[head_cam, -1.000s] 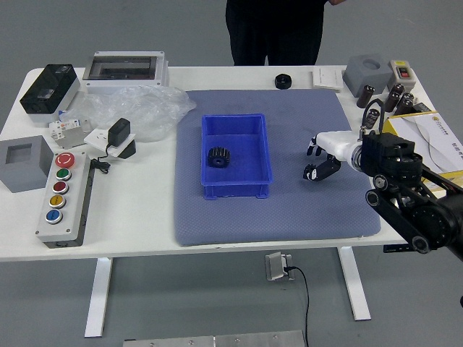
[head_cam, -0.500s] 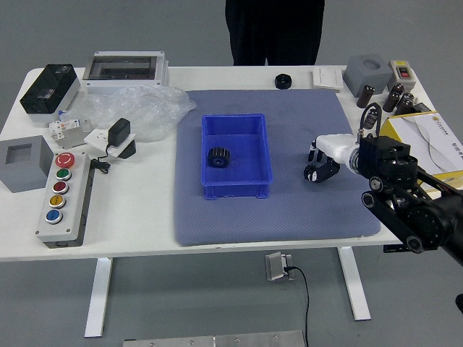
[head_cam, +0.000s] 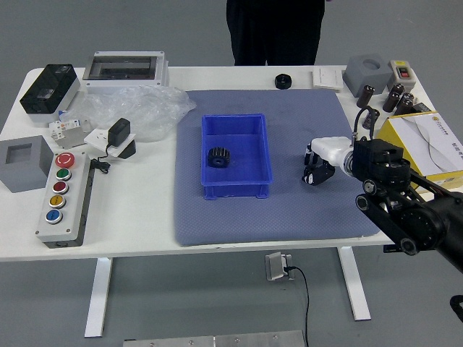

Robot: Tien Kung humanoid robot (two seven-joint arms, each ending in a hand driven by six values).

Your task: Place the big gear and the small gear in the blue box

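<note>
Grey mat (head_cam: 289, 210) on a white desk (head_cam: 137, 231): one gear (head_cam: 218, 157) lay in the blue box (head_cam: 235, 189) as the right robot hand (head_cam: 318, 163) drew together

The gear sat on the box floor by its left wall, just where it had been a second earlier; whether it was the big or the small one could not be told. The box had not moved either.

The change was to the right of the box. A second before, the right robot hand had been spread, its fingertips apart over the mat. Now its fingers (head_cam: 318, 174) were closer together and bent inward, and the whole hand had sunk a little, still apart from the box. Whether anything was between the fingers could not be made out. The arm (head_cam: 383, 170) behind it had moved too. The left robot hand was out of view, so its state could not be told.

Farther out, a round black piece (head_cam: 283, 81) lay at the far side, beside a white sheet (head_cam: 327, 78). Beyond it stood a person in black (head_cam: 275, 32). To the right, a yellow-edged box (head_cam: 391, 130) lay partly behind the arm. On the left were clear plastic (head_cam: 137, 112) and a control box (head_cam: 61, 230) with a row of coloured buttons (head_cam: 59, 187). These lay as before.
</note>
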